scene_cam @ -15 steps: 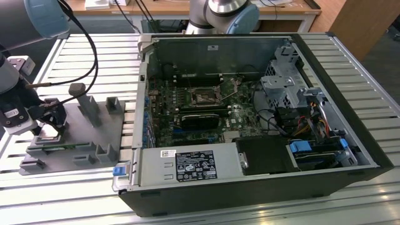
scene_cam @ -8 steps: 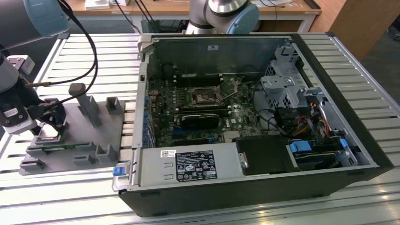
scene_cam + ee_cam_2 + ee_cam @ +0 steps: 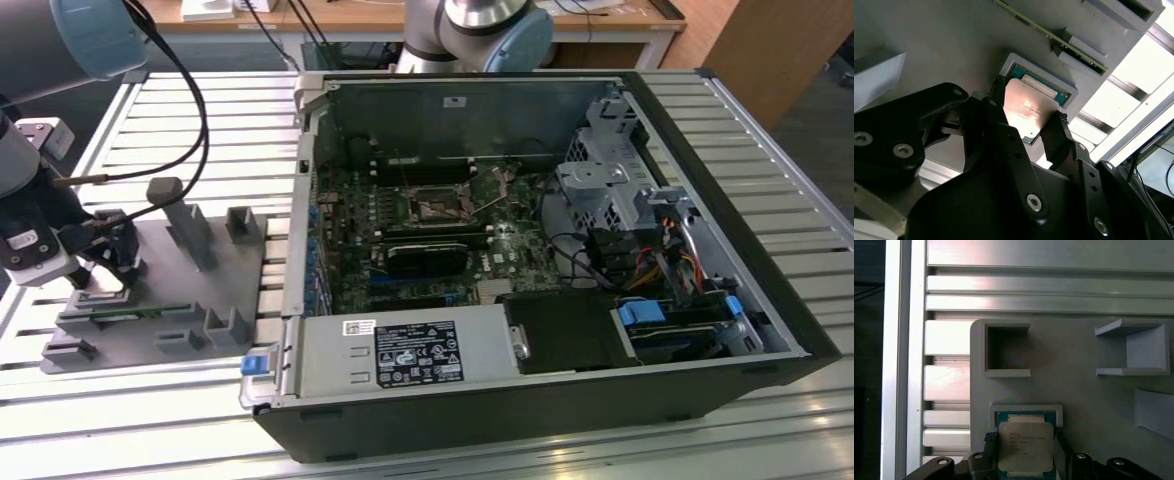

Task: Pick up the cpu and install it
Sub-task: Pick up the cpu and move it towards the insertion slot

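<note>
Claw point(image 3: 1028, 106) narrowed onto the cpu point(image 3: 1026, 114), one finger against each opposite edge in both wrist views; looks gripped. cpu sits in or just above its pocket point(image 3: 1026, 409) on the grey tray point(image 3: 200, 300), at the exterior view's lower left; can't tell if lifted. Socket point(image 3: 437, 208) mid-frame inside the open case point(image 3: 747, 300), well apart, looks unfilled. Judged: pick under way, install not yet done.
</note>
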You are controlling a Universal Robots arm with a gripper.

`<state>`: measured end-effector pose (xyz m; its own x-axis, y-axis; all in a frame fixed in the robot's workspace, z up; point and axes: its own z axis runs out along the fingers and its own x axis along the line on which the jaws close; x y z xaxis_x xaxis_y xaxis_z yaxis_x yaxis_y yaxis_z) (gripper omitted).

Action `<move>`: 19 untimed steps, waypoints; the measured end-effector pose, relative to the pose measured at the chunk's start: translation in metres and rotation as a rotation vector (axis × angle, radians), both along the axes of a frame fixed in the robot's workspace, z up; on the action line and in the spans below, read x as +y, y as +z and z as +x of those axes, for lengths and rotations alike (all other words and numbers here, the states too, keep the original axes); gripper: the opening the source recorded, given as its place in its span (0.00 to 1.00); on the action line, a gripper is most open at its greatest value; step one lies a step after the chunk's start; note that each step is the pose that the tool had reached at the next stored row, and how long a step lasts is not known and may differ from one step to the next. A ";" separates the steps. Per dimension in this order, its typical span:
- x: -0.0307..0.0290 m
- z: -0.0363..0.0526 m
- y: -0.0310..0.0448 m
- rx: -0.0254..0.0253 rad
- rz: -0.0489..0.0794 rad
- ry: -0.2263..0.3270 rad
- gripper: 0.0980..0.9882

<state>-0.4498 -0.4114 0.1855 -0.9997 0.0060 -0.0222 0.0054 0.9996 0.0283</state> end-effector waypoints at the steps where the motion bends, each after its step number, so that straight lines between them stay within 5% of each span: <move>1: 0.0000 0.0000 0.0000 0.0001 0.000 0.000 0.50; 7: 0.0000 0.0000 0.0015 0.0001 0.001 0.000 0.49; 19: 0.0001 0.0000 0.0187 0.0000 0.002 0.000 0.49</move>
